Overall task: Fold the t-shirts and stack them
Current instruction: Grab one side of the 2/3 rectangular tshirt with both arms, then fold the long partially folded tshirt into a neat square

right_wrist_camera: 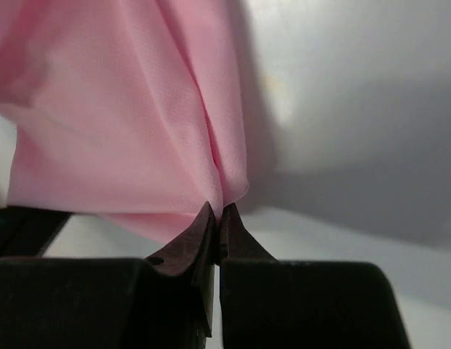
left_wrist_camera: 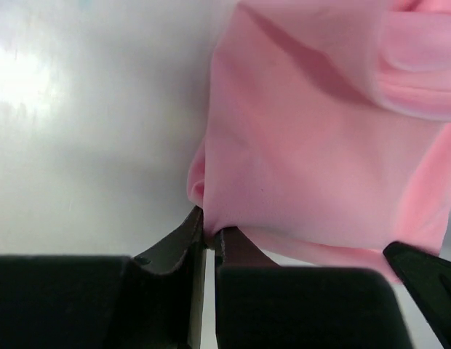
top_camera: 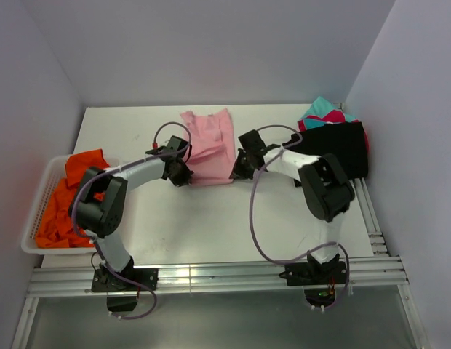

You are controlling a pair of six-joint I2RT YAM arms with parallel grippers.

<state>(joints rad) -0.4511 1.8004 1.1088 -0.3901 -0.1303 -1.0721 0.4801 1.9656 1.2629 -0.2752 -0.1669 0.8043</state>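
A light pink t-shirt (top_camera: 211, 145) lies partly folded on the white table, at the back middle. My left gripper (top_camera: 183, 173) is shut on its near left corner; the left wrist view shows the pink cloth (left_wrist_camera: 313, 145) pinched between the jaws. My right gripper (top_camera: 236, 169) is shut on the near right corner; the right wrist view shows the cloth (right_wrist_camera: 131, 116) pinched there. Orange shirts (top_camera: 65, 196) lie in the basket on the left. A black shirt (top_camera: 338, 149) lies folded at the back right on magenta (top_camera: 334, 120) and teal (top_camera: 321, 107) ones.
A white mesh basket (top_camera: 36, 211) stands at the table's left edge. Grey walls close in the back and both sides. A metal rail frame (top_camera: 225, 276) runs along the near edge by the arm bases.
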